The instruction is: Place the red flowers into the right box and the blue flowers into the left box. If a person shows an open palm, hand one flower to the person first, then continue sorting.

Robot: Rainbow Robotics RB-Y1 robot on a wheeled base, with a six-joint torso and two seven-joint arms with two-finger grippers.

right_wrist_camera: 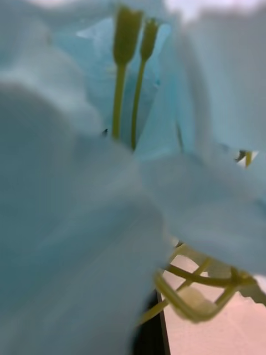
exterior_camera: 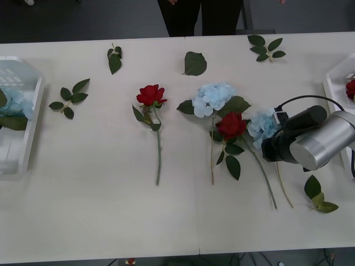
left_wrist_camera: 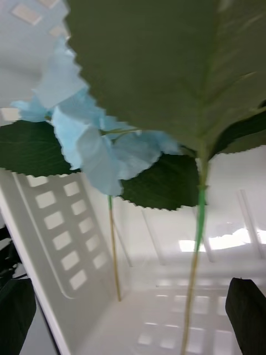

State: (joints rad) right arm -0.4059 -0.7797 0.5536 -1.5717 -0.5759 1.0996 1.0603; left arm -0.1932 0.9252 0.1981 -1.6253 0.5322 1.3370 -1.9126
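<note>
Two red flowers lie mid-table, one alone and one between two blue flowers. My right gripper is down at the right-hand blue flower, whose petals press close to the wrist camera. The right box holds a red flower. The left box holds a blue flower. My left gripper hangs open over that box's ribbed base, with the blue flower and a big leaf close before it. A person in dark clothing stands behind the table; the open palm is out of view.
Loose green leaf sprigs lie at the left, along the far side and beside my right arm. The table's front half is bare apart from the stems and the sprig beside my right arm.
</note>
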